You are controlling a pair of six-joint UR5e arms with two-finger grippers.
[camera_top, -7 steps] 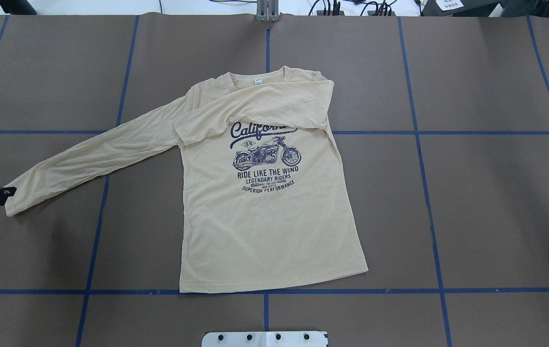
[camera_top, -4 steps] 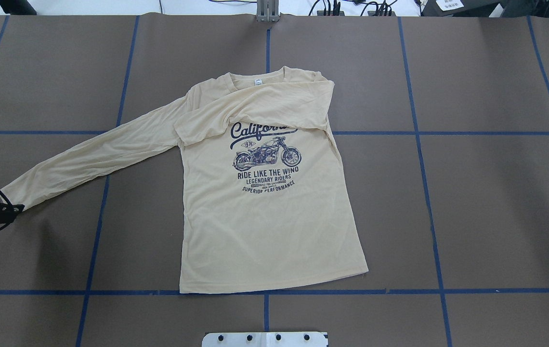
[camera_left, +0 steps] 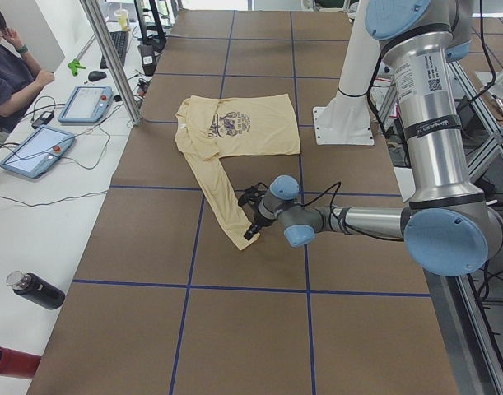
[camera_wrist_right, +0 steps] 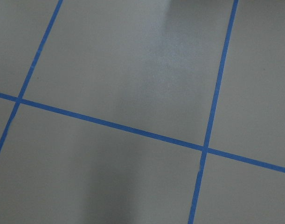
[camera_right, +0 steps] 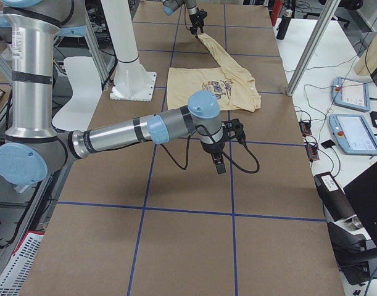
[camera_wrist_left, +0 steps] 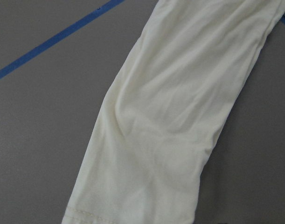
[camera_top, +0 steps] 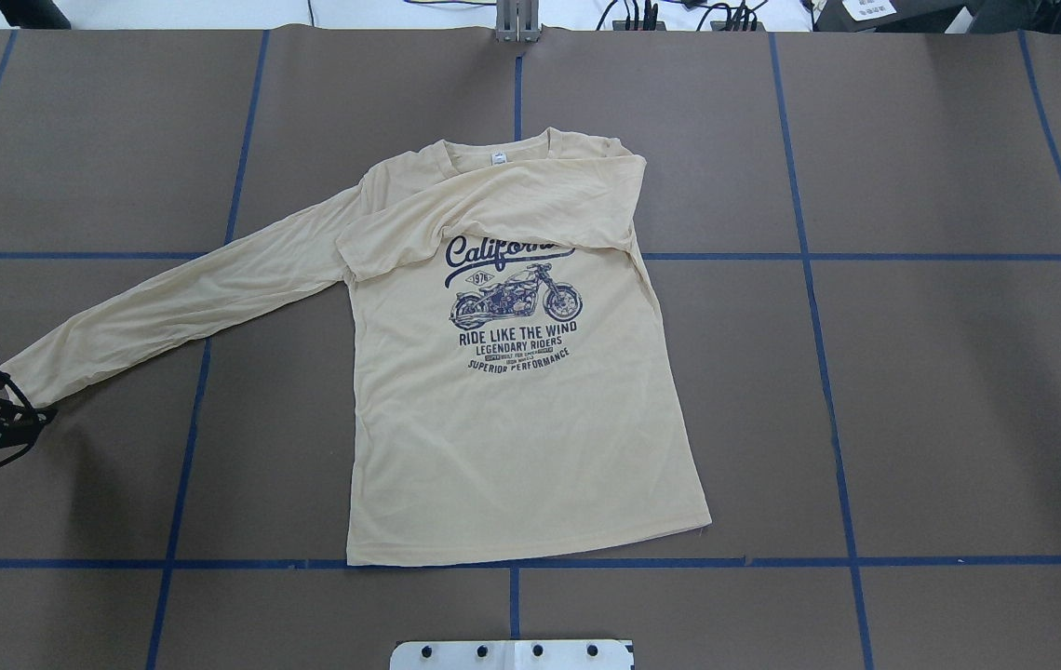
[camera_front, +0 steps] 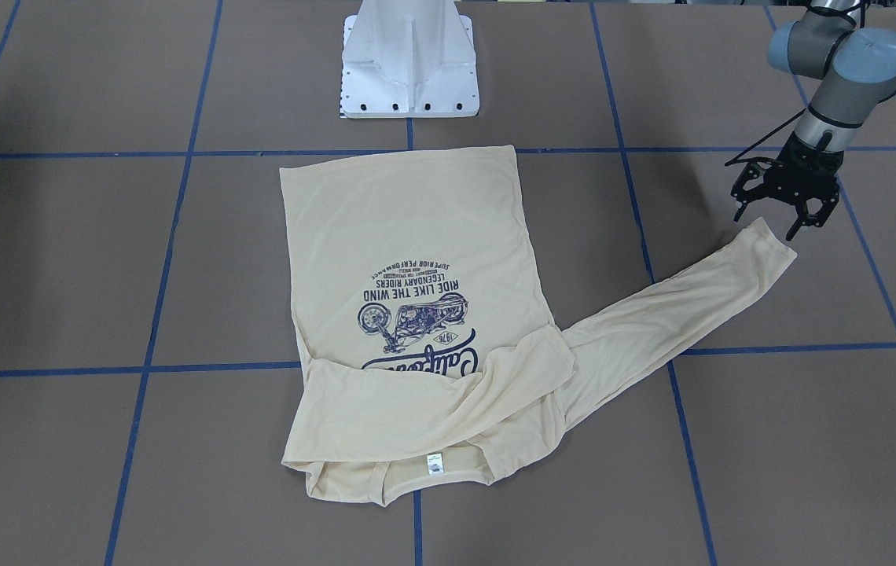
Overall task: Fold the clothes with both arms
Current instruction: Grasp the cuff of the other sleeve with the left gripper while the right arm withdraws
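A brown counter [camera_front: 102,259] gridded with blue tape [camera_front: 181,368] spreads around the left gripper [camera_front: 769,214], which hangs wide just above the cuff of the shirt [camera_front: 409,228]. The right gripper [camera_right: 220,164] is wide open.

The fingers [camera_front: 794,229] of the left gripper [camera_front: 767,220] hang over a matte brown table covering [camera_top: 940,400], ruled into large squares by blue tape lines [camera_top: 959,256]. Beyond those fingers, on the side away from the robot, a long white bench [camera_left: 37,247] carries two pale-blue-framed touch tablets [camera_left: 88,103] and a black bottle [camera_left: 35,292], and a silver aluminium post [camera_left: 111,62] rises at its edge. The light is even, the shadows soft.
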